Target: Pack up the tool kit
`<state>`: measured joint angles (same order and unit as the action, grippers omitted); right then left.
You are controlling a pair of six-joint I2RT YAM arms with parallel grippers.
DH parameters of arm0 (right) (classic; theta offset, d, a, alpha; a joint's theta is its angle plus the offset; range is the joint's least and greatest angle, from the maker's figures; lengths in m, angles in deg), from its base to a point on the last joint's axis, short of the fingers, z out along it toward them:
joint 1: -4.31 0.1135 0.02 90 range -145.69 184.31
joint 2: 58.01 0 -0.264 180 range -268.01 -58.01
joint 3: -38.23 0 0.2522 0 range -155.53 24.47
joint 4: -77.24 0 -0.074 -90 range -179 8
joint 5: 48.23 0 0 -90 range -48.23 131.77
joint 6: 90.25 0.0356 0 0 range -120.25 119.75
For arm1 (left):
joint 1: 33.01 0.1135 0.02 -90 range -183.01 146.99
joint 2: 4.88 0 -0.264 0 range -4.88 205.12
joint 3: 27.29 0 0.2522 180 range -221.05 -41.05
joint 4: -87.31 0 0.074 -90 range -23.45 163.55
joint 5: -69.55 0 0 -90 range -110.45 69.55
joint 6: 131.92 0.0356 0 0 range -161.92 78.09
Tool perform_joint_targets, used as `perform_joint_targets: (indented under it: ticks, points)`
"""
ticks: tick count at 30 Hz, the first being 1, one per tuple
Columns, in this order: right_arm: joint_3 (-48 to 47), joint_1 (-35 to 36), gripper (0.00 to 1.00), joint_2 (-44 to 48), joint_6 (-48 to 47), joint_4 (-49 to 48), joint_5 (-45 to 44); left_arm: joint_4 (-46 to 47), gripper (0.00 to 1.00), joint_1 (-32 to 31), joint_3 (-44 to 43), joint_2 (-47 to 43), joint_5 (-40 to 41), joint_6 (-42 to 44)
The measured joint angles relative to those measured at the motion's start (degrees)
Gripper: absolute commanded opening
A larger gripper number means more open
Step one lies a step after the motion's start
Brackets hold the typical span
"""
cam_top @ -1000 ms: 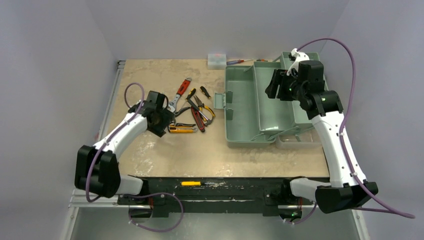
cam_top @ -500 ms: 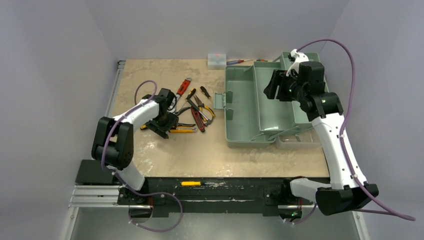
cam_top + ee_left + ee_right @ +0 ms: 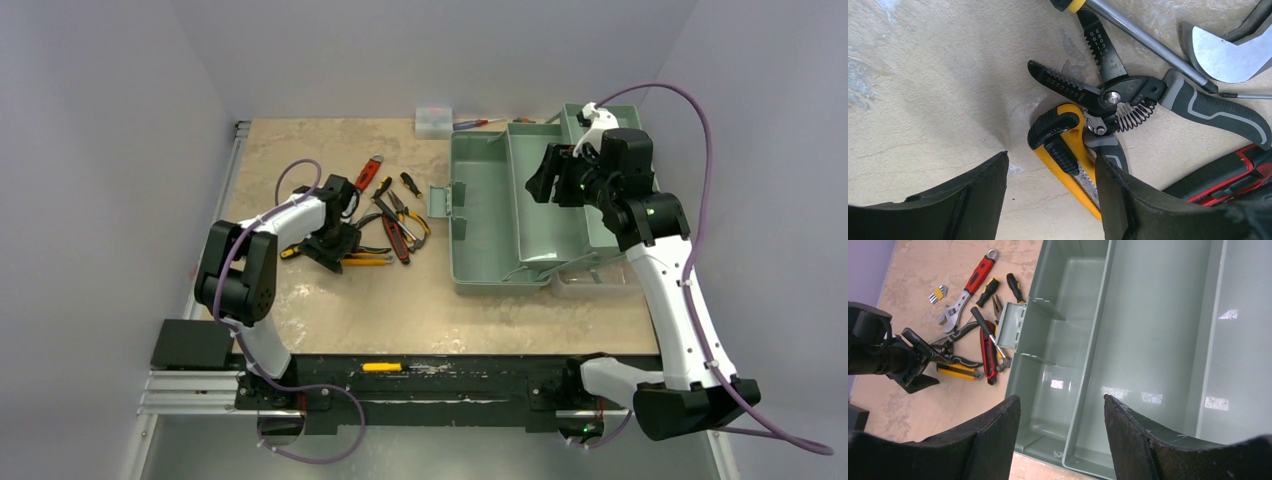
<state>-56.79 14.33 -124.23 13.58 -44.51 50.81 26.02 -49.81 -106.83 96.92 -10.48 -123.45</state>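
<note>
The sage-green toolbox (image 3: 480,215) lies open at the right with its inner tray (image 3: 545,200) in it. It also fills the right wrist view (image 3: 1148,330). My right gripper (image 3: 543,178) hovers open and empty over the tray (image 3: 1062,402). Loose tools lie in a pile (image 3: 385,215) left of the box. My left gripper (image 3: 330,250) is open and low over the pile's near edge. In the left wrist view it (image 3: 1051,159) straddles a yellow-and-black utility knife (image 3: 1068,160), which lies against its right finger. Grey-handled wire strippers (image 3: 1108,92) lie just beyond.
A red-handled wrench (image 3: 970,282), screwdrivers (image 3: 1015,287), a red-black tool (image 3: 985,347) and small hex keys (image 3: 938,292) lie in the pile. A small white box (image 3: 433,120) stands at the back edge. The translucent lid (image 3: 595,278) lies at the box's near right.
My left arm has swung in toward the tool pile and its gripper has come down over the yellow knife. The right arm has barely moved.
</note>
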Motion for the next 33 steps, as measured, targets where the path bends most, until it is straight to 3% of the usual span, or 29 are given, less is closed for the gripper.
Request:
perform_joint_targets:
  ticks: [3, 6, 10, 13, 18, 25, 33]
  points:
    - [0.76, 0.0, 0.6, 0.44, 0.0, -0.44, 0.76, 0.0, 0.59, 0.0, 0.0, 0.2, -0.5, -0.44]
    - [1.44, 0.0, 0.6, 1.01, 0.02, -0.46, 1.27, 0.28, 0.49, 0.0, 0.09, 0.44, -1.29, -0.66]
    - [2.14, 0.57, 0.62, 1.42, -0.42, -0.61, 3.82, 2.14, 0.14, -0.28, 2.08, -0.13, -0.59, -1.36]
    - [2.67, 2.84, 0.62, 1.49, -1.2, -0.85, 6.19, 4.92, 0.01, -1.36, 5.9, -3.52, 1.57, -1.9]
    - [2.86, 11.65, 0.62, 0.85, -2.21, -0.92, 7.58, 7.67, 0.0, -3.15, 13.09, -10.32, 4.33, -1.11]
    - [6.03, 23.61, 0.67, -4.68, -2.58, -4.2, 7.43, 9.09, 0.0, -4.46, 15.85, -18.47, 5.38, 4.28]
    - [11.02, 33.38, 0.72, -9.03, -1.81, -9.53, 7.32, 17.79, 0.0, -4.76, 20.22, -28.72, -1.46, 16.35]
